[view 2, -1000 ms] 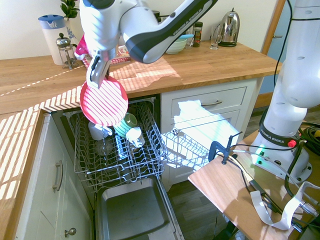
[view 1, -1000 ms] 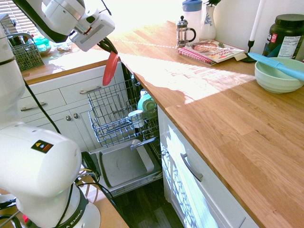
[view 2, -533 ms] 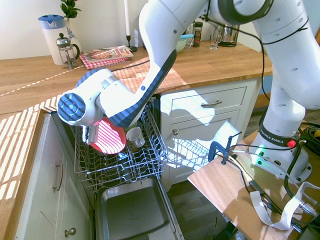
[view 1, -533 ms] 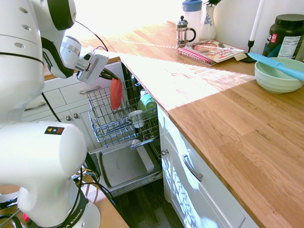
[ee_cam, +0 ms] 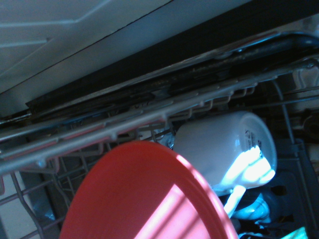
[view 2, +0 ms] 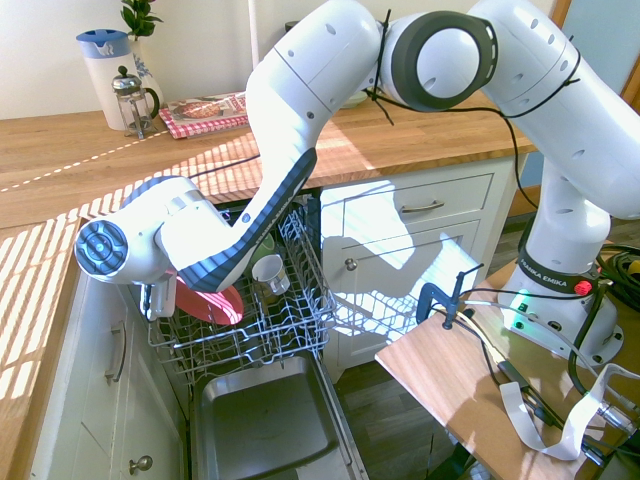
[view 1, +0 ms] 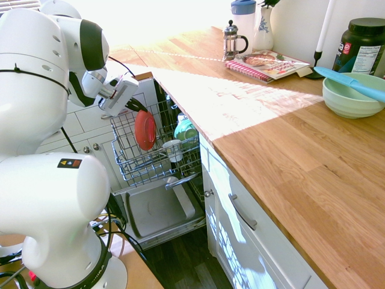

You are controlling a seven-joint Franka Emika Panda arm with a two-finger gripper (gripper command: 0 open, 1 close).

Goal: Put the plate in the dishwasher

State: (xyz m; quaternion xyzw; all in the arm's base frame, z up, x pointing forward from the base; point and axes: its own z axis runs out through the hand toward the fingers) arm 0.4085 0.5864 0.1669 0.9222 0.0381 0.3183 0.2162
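- The plate is standing on edge inside the dishwasher, within the pulled-out wire rack, with its face turned toward the open room side in the first exterior view.
- The gripper is reaching in from above the rack's near-left corner, and its fingers are pinching the plate at its upper rim; the dark finger tips are showing just above the coral disc.
- The plate is hanging directly below the fingers, so its flat plane is running near vertical and roughly in line with the rack's rows of tines.
- In the second exterior view the plate is showing only as a lower crescent under the arm's forearm link; the grip itself is hidden there.
- Whether the plate's lower edge is already touching the rack floor cannot be told from any view.
- A white mug is lying just beside the plate toward the dishwasher's interior, and a green cup is sitting further in; the wrist view is showing the mug close behind the plate's rim.
- Judgement: the task is in its final placing step. The coming move is depending on the plate staying upright between the tines while it is being lowered.
- Judgement: the main risk is the plate tipping against the mug on release.
- The bowl on the desk is lying well apart and is not involved.
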